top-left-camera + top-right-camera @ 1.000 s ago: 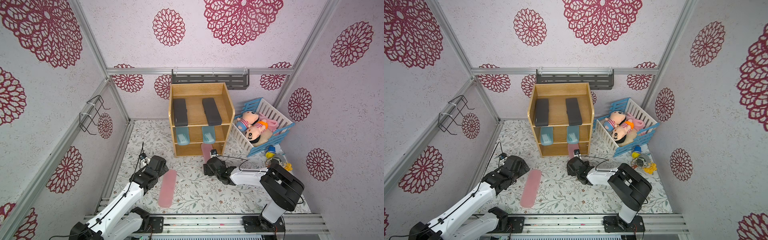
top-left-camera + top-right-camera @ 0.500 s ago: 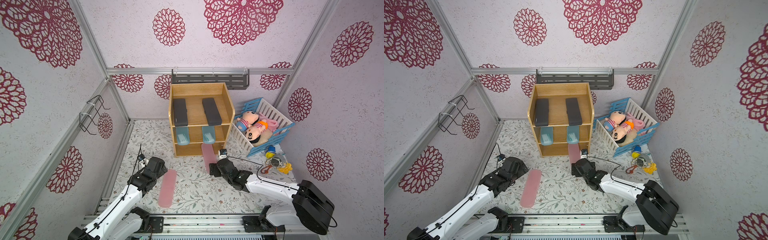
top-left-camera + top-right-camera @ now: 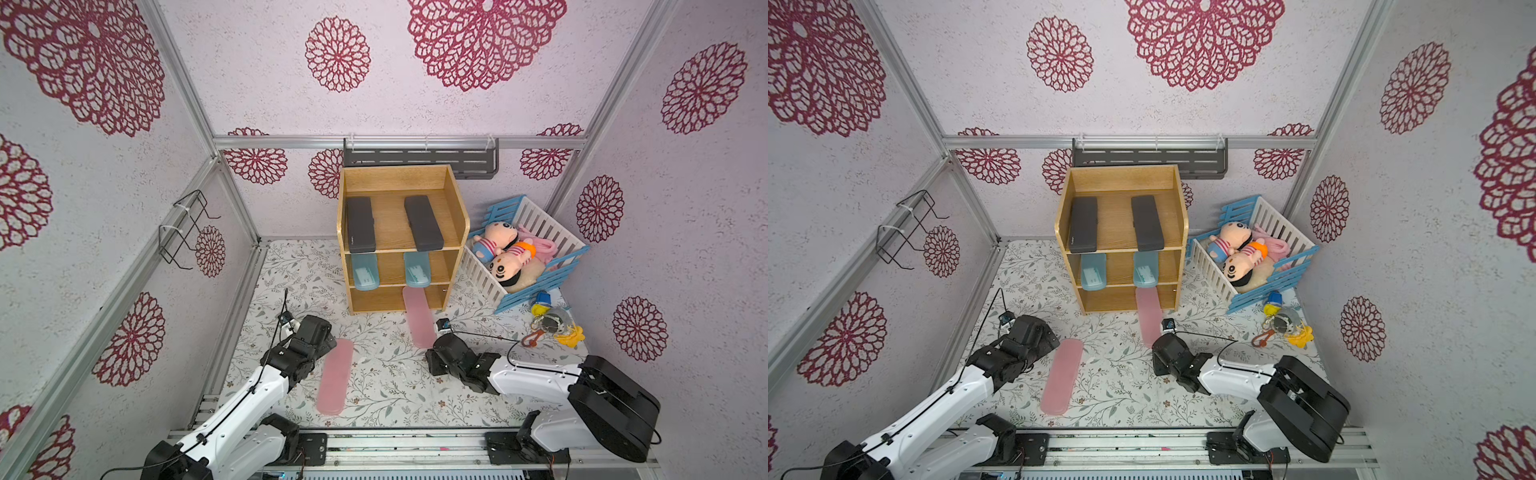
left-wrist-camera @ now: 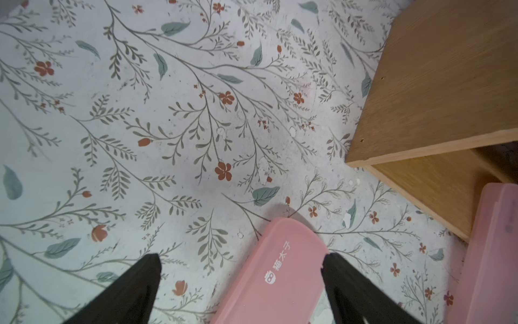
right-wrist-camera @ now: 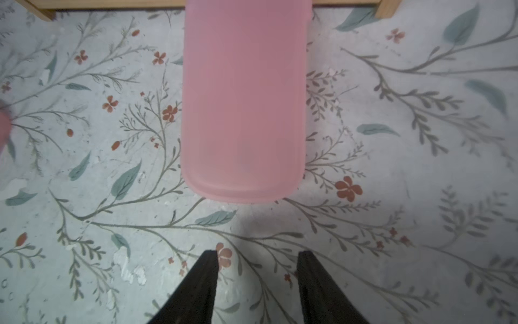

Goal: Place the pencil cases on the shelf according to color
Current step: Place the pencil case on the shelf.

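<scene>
Ok so here's where I'm at. The shelf [image 3: 374, 298] is holding both black cases [image 3: 360, 224] side by side on its top tier. Both teal cases [image 3: 364, 272] are sitting on the middle tier, front ends poking out past the edge.

The half-shelved pink case [image 3: 419, 318] is lying with its far end tucked into the bottom tier, on the shelf's right side. Most of its length is sticking out onto the floral mat [image 3: 386, 386] in front of the shelf. My right gripper [image 5: 256, 252] is hovering just off that case's near end, on the side away from the shelf, not touching it. Its jaws are standing a little apart with only mat between them, so I'm gripping nothing there.

The loose pink case [image 3: 335, 376] is lying flat on the mat, well out in front of the shelf's left corner and clear of it. My left gripper [image 4: 242, 255] is sitting at the end of that case nearest the shelf, jaws spread wide. The rounded end shows between my fingers [image 4: 344, 280], closer to one side. Can't tell whether that finger is actually touching it.
</scene>
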Motion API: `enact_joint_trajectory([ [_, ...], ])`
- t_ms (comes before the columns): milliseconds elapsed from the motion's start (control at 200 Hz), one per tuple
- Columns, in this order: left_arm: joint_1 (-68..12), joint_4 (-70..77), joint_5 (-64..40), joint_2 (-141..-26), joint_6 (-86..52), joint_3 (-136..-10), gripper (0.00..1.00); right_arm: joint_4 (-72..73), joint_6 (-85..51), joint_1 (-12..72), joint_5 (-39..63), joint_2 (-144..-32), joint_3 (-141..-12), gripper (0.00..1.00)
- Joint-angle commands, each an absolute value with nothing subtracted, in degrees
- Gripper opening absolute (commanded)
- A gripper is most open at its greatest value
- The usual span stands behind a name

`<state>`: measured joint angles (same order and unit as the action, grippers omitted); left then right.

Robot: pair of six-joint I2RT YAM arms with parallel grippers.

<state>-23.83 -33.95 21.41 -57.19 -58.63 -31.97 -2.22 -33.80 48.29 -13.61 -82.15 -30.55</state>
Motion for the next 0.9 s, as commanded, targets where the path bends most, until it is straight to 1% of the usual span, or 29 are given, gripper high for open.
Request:
enact_joint_trajectory([
  [0,-23.5,-33.7,19.2,-59.5,-60.7,-31.3,0.97,-0.5,-32.7,48.5,-15.0,-85.6,-34.6,0.53],
  [180,-24.3,-33.6,17.9,-61.5,-61.8,-30.6,0.97,0.0,-30.5,47.3,-19.6,-90.4,-40.3,0.55],
  [385,-25.1,-33.9,14.5,-62.1,-62.9,-31.2,0.97,0.5,-27.3,45.0,-20.8,-95.3,-45.7,0.57],
  [535,-27.0,-33.9,14.1,-63.1,-64.3,-31.5,0.97,0.5,-26.2,44.6,-20.9,-98.0,-49.3,0.58],
  [600,-27.9,-33.4,14.1,-63.8,-64.9,-31.0,0.97,0.4,-26.2,44.6,-20.4,-98.3,-50.3,0.60],
  [635,-28.3,-33.4,14.1,-64.1,-65.2,-30.7,0.97,0.2,-26.4,44.6,-20.2,-98.2,-50.5,0.62],
  [750,-29.6,-34.3,14.6,-64.7,-66.2,-30.1,0.97,-0.8,-26.5,44.6,-19.9,-96.1,-49.9,0.74],
  [815,-30.5,-34.6,15.2,-64.8,-66.6,-29.8,0.97,-1.8,-26.4,44.8,-18.7,-94.1,-49.2,0.82],
  [896,-31.3,-34.7,16.1,-65.2,-67.2,-29.2,0.97,-4.1,-26.4,45.5,-18.4,-91.2,-48.6,0.94],
])
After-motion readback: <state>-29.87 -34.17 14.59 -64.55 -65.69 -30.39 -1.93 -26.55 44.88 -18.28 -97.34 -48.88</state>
